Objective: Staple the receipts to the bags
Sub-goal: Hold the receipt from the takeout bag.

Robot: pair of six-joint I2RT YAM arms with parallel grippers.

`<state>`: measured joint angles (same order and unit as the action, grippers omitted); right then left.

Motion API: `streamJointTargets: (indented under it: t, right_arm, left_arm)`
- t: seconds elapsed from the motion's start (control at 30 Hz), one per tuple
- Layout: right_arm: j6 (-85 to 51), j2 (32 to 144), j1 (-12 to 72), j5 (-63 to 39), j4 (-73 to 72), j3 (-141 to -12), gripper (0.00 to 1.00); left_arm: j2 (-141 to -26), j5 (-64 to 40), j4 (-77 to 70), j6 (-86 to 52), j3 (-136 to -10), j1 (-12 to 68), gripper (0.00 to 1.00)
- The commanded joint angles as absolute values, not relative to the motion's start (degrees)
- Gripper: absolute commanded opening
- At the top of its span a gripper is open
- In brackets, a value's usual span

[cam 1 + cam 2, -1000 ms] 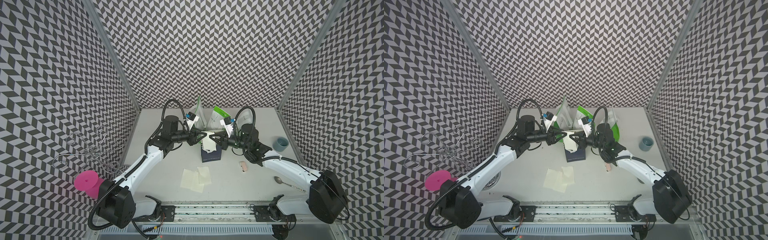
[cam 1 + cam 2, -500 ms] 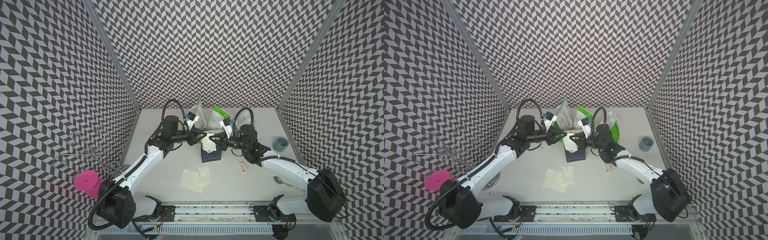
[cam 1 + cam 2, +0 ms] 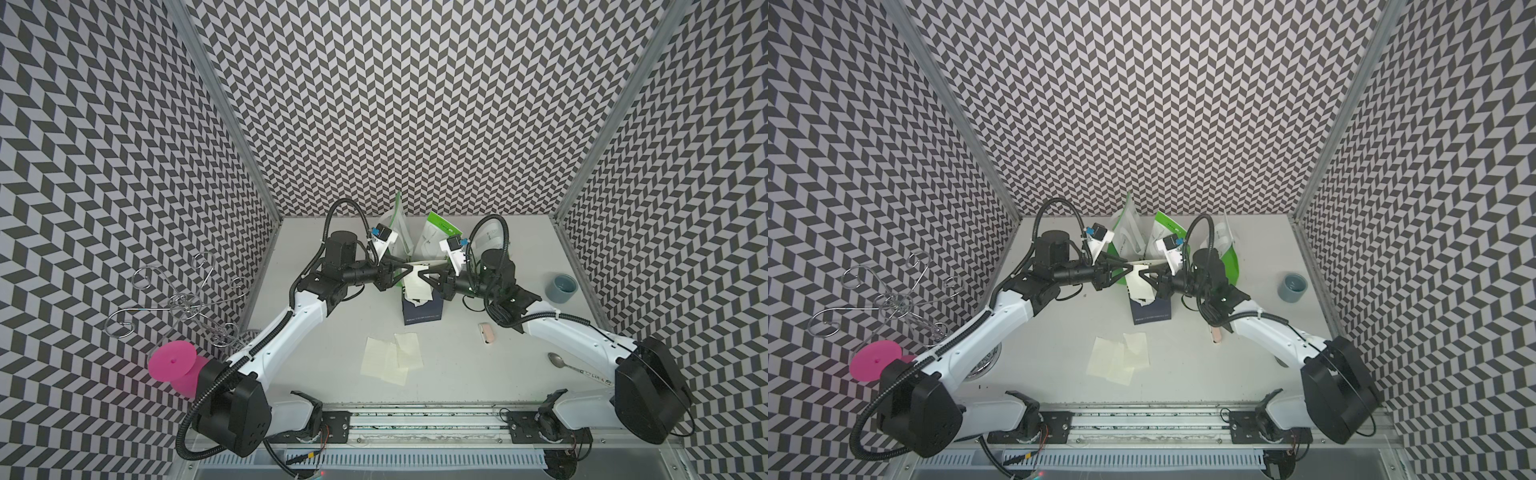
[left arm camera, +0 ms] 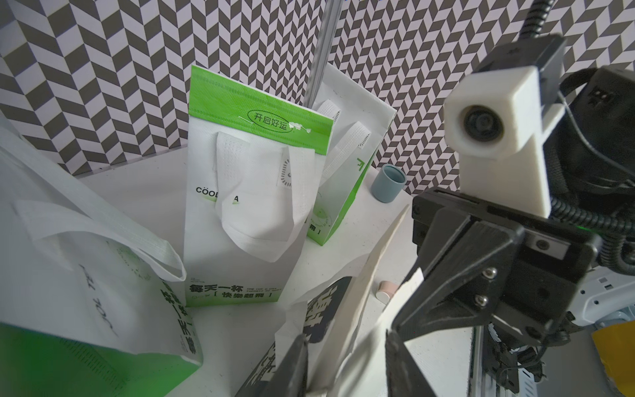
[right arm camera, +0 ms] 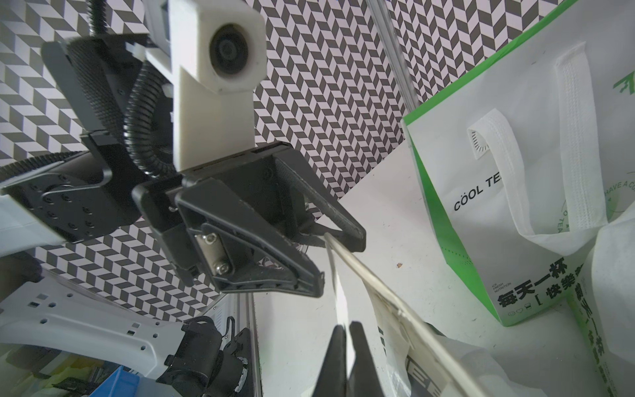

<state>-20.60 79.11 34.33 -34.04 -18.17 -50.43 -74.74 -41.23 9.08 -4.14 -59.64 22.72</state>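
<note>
Pinching a thin pale paper slip [image 3: 417,286] between the shut tips of my right end effector [image 5: 347,350], I hold it just over the navy-and-white paper bag [image 3: 422,318] in the middle of the grey desk [image 3: 328,340]. My left end effector [image 4: 347,364] is partly open, with paper between its tips. Three more pale slips [image 3: 390,357] lie flat nearer my base. Green-and-white paper bags [image 4: 247,213] stand behind. The small pinkish stapler [image 3: 487,332] lies by my right arm.
</note>
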Motion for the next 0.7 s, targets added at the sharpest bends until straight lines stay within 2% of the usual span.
streamJointTargets:
  t: [0.0, 0.1, 0.37, 0.67]
  right_arm:
    - [-20.4, 79.7, 34.3, -33.4, -21.3, -50.4, 0.00]
    - [-20.6, 79.8, 34.3, -33.1, -21.6, -50.1, 0.00]
    - [-20.5, 80.0, 34.3, -32.6, -21.6, -50.4, 0.00]
    - [-20.3, 80.4, 34.3, -32.0, -21.4, -50.7, 0.00]
  left_arm:
    - [-74.7, -40.9, 8.4, -3.6, -59.1, 22.6, 0.37]
    - [-74.9, -40.8, 8.5, -3.4, -59.2, 22.7, 0.32]
    - [-74.8, -40.7, 8.6, -3.3, -59.1, 22.7, 0.31]
    - [-74.9, -40.3, 8.5, -3.3, -59.0, 22.8, 0.20]
